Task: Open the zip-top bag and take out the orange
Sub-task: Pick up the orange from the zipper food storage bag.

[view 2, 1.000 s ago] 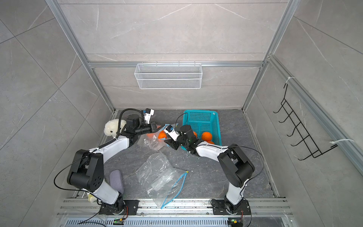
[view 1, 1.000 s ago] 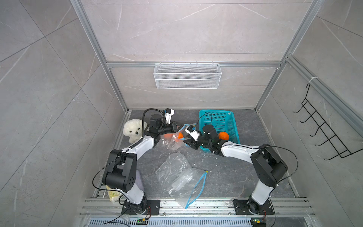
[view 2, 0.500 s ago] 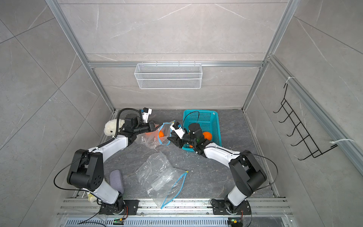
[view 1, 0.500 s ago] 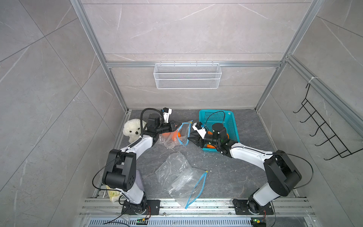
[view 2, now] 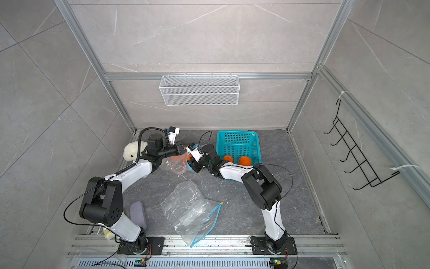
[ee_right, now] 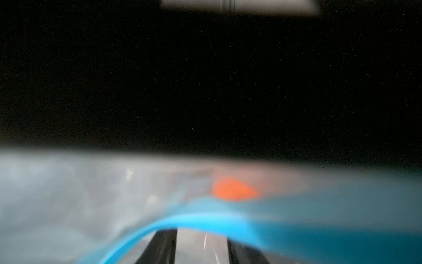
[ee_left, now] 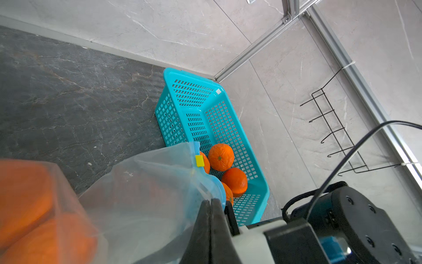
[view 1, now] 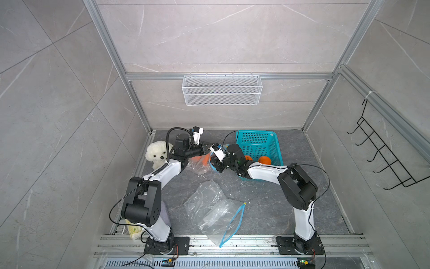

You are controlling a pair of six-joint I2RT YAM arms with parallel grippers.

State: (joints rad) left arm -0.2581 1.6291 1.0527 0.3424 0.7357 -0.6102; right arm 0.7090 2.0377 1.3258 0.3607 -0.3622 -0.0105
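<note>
1. Both top views: bright, even, diffuse light, sharp all over. Only faint soft shadows under the arms on the dark worktop (view 1: 267, 205).
2. Wide-angle bend: aluminium posts (view 1: 116, 58) splay outward toward the frame edges.
3. Left wrist view: well lit. Turquoise basket (ee_left: 173, 118) and its oranges (ee_left: 220, 157) crisp. Near zip-top bag (ee_left: 141, 196) and the orange (ee_left: 25, 196) inside it out of focus. Glare strip along the wall rail (ee_left: 411, 169).
4. Right wrist view: heavy blur, upper part near black and grainy. Blue zip band (ee_right: 205, 219), the orange and the right claw (ee_right: 202, 235) all smeared soft.
</note>
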